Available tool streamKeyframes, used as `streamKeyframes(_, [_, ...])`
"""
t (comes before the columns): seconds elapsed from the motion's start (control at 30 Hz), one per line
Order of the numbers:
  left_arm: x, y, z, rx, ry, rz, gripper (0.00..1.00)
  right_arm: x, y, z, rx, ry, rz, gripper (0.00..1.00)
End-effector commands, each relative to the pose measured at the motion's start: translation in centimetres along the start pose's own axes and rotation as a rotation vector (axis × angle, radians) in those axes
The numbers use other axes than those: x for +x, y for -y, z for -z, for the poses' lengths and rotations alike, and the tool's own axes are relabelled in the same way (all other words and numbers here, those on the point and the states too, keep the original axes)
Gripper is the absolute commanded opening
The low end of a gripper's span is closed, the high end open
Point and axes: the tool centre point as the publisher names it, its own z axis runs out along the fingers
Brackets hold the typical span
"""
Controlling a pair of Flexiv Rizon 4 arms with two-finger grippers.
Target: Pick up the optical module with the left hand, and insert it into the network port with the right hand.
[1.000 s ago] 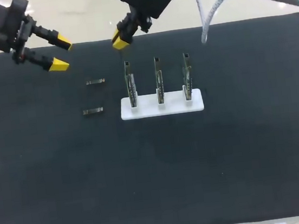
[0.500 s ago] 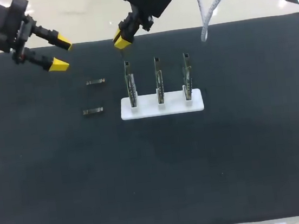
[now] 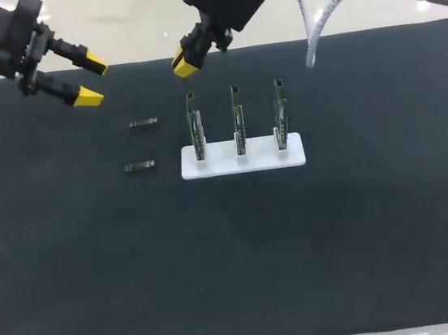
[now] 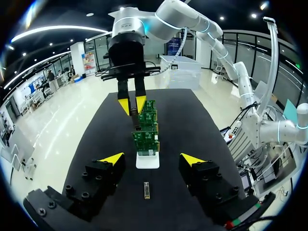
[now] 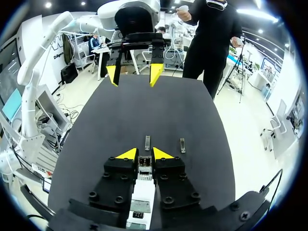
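Left gripper [image 3: 92,81] gapes wide; right gripper [image 5: 144,154], slightly parted, partly hides a board [image 5: 144,167].

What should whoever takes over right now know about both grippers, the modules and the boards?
Left gripper: open, empty, above the far left of the black mat, short of the modules.
Right gripper: fingers slightly apart, holding an optical module, hovering just beyond the leftmost board.
The far optical module and near optical module lie flat, left of the white holder carrying three upright boards.
Done: one module picked, none seen inserted.
Left: right arm inserts the held module into a port.
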Motion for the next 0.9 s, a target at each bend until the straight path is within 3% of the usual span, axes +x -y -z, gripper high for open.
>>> streamKeyframes(0.03, [-0.02, -0.02, -0.01, 0.001, -0.003, 0.0, 1.0, 0.26, -0.44, 0.12, 0.009, 0.006, 0.002, 0.0])
streamKeyframes(0.9, [-0.02, -0.02, -0.01, 0.001, -0.003, 0.0, 1.0, 0.79, -0.27, -0.85, 0.025, 0.024, 0.007, 0.0])
